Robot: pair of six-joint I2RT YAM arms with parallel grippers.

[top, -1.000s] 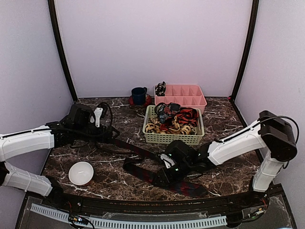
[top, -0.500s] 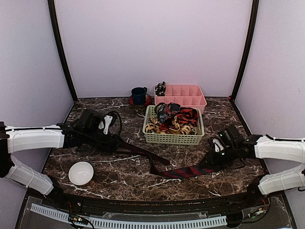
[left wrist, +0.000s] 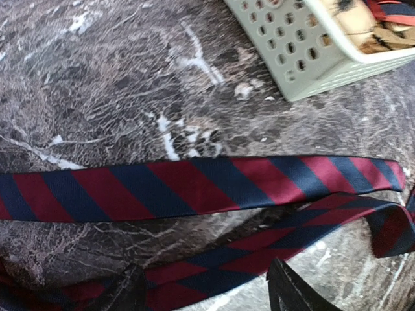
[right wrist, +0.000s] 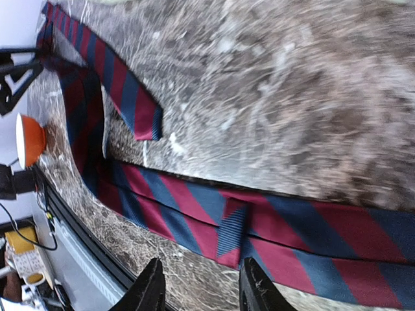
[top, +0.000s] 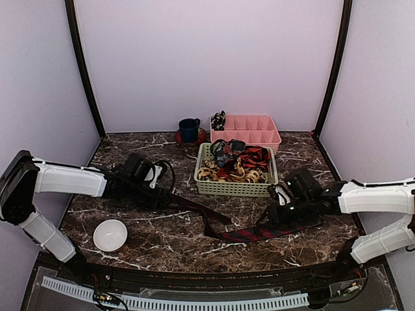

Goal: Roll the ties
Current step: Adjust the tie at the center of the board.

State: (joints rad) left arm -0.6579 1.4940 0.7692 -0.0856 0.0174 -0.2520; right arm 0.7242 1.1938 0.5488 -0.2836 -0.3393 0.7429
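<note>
My right gripper (right wrist: 198, 282) has swung rightward, leaving the tie (left wrist: 181, 188), limp and slippery, just beyond its parted, empty fingers and doubled under my left gripper (left wrist: 206, 285), also unclenched; I'd pinch its free tip flat.

Pale lilac walls (top: 207, 58) box in a dark, white-veined marble worktop (top: 162, 227); black corner posts (top: 81, 65) rise at eleven and one o'clock.

The striped tie (top: 249, 233), dark blue with red diagonal bands, lies flat and not rolled. Its narrow part comes from 9 o'clock, folds near 6 o'clock, and the wide part runs toward 4 o'clock. The other ties (top: 237, 165), red-black and leopard-print, lie heaped at 12 o'clock.
</note>
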